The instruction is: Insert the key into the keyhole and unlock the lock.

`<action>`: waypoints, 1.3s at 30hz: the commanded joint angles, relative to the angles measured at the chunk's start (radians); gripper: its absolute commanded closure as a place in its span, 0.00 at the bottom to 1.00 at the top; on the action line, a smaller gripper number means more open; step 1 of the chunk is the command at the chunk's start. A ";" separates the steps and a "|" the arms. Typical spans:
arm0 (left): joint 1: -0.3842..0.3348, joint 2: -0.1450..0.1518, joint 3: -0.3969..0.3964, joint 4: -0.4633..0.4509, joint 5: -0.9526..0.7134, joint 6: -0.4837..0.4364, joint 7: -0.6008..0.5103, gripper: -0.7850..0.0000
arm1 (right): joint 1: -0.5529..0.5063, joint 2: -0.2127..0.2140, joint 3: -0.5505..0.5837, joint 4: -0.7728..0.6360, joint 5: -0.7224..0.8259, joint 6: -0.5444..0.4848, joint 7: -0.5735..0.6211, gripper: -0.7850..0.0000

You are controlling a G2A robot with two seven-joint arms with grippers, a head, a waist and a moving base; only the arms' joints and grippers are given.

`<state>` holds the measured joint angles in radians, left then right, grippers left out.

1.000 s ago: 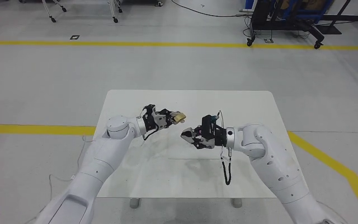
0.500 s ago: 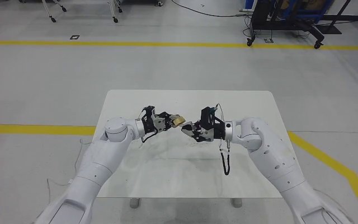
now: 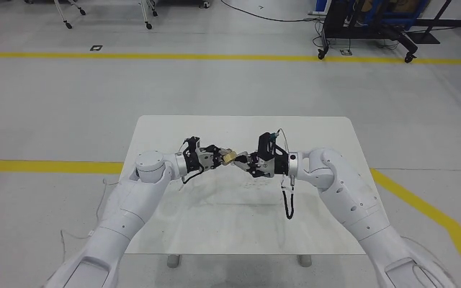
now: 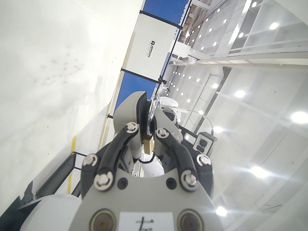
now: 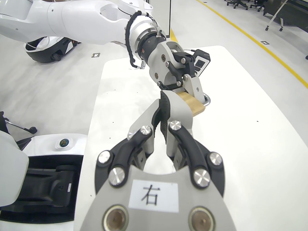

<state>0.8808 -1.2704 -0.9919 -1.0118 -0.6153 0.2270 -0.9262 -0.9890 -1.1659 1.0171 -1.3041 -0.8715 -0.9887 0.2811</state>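
The left gripper was clamped on the brass lock, held above the tabletop, midway between its left and right edges and nearer the far edge. The lock's shackle pointed away from the robot. The right gripper was just beside the lock's free end, with its fingers narrowed almost together. What they gripped could not be determined.

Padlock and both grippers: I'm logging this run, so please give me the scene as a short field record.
padlock: brass, held above the table
left gripper: shut on padlock
right gripper: shut, tips right at the padlock's body
contact: cannot tell whether the right gripper touches the padlock
table: white, beneath both grippers
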 commanded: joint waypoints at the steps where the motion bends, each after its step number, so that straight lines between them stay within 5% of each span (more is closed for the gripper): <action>1: 0.000 0.000 0.000 0.001 0.000 0.002 0.001 1.00 | 0.004 -0.001 -0.004 0.004 -0.002 0.003 -0.001 1.00; 10: 0.001 -0.007 -0.015 0.006 -0.026 0.013 0.094 1.00 | -0.020 0.006 -0.001 -0.057 -0.062 0.020 -0.022 1.00; 14: 0.025 -0.014 -0.032 -0.015 -0.062 -0.042 0.197 1.00 | -0.068 0.015 0.029 -0.168 -0.260 0.175 -0.061 1.00; 15: 0.031 -0.016 -0.035 -0.021 -0.071 -0.050 0.206 1.00 | -0.092 0.017 0.031 -0.208 -0.336 0.240 -0.063 0.86; 19: 0.042 -0.018 -0.046 -0.032 -0.090 -0.055 0.226 1.00 | -0.171 0.022 0.003 -0.344 -0.581 0.431 -0.033 0.88; 23: 0.047 -0.020 -0.042 -0.043 -0.079 -0.063 0.240 1.00 | -0.199 0.016 -0.035 -0.395 -0.695 0.551 -0.051 0.64; 28: 0.052 -0.021 -0.045 -0.047 -0.066 -0.071 0.235 1.00 | -0.196 0.004 -0.078 -0.397 -0.786 0.642 -0.086 0.66; 39: 0.059 -0.023 -0.052 -0.055 -0.055 -0.069 0.231 1.00 | -0.154 -0.020 -0.121 -0.374 -0.821 0.676 -0.008 0.76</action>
<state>0.9394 -1.2927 -1.0431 -1.0662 -0.6704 0.1583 -0.6956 -1.1432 -1.1846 0.8956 -1.6794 -1.6891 -0.3153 0.2716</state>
